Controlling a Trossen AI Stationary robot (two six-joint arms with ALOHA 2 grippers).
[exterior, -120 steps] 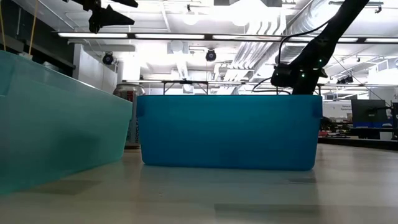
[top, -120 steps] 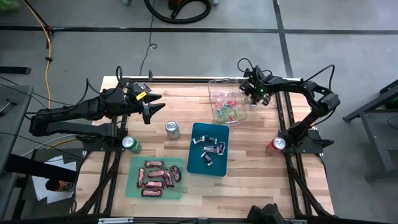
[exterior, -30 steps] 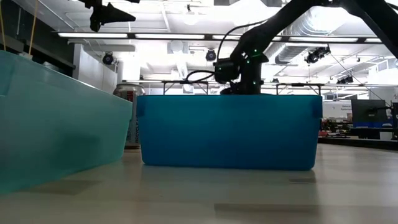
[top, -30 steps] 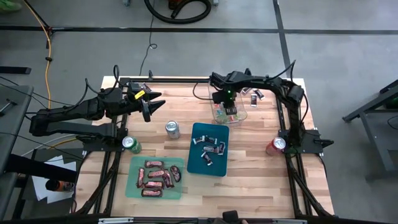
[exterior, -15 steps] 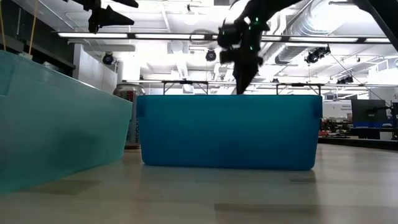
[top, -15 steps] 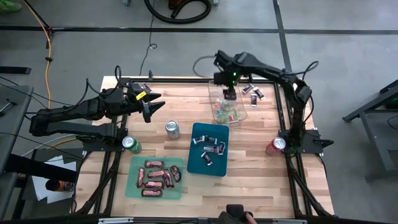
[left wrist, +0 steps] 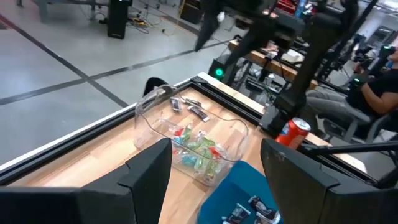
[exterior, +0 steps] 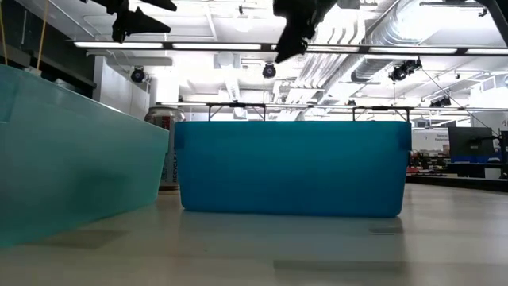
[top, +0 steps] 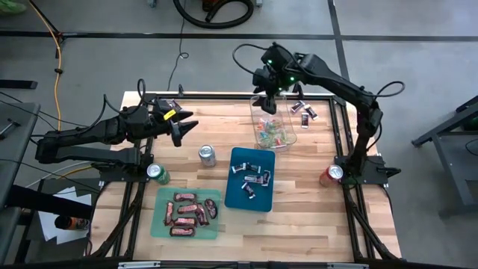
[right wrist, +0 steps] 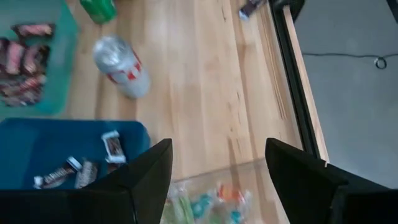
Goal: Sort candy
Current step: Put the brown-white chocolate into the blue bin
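A clear tub (top: pixel 272 123) at the table's far middle holds tiny bright sweets (top: pixel 273 135). Dark and silver pieces lie in the blue tray (top: pixel 251 178). Red-brown bars fill the green tray (top: pixel 187 213). A few loose wrapped pieces (top: pixel 302 110) lie on the wood right of the tub. My right gripper (top: pixel 267 101) hangs high over the tub's far rim, open and empty; its wrist view (right wrist: pixel 217 180) looks down on the tub (right wrist: pixel 211 199). My left gripper (top: pixel 183 128) waits open and empty above the table's far left (left wrist: pixel 214 180).
A silver can (top: pixel 207 155) stands left of the blue tray, a green can (top: pixel 157 173) near the left rail, a red can (top: pixel 331 175) by the right arm's base. More wrapped pieces (top: pixel 166 103) lie at the far left corner. A person (left wrist: pixel 379 93) sits beyond the table.
My right gripper has come up from just right of the clear tub, rising high and moving well to the left, over the tub. The tub and its sweets stay where they were.
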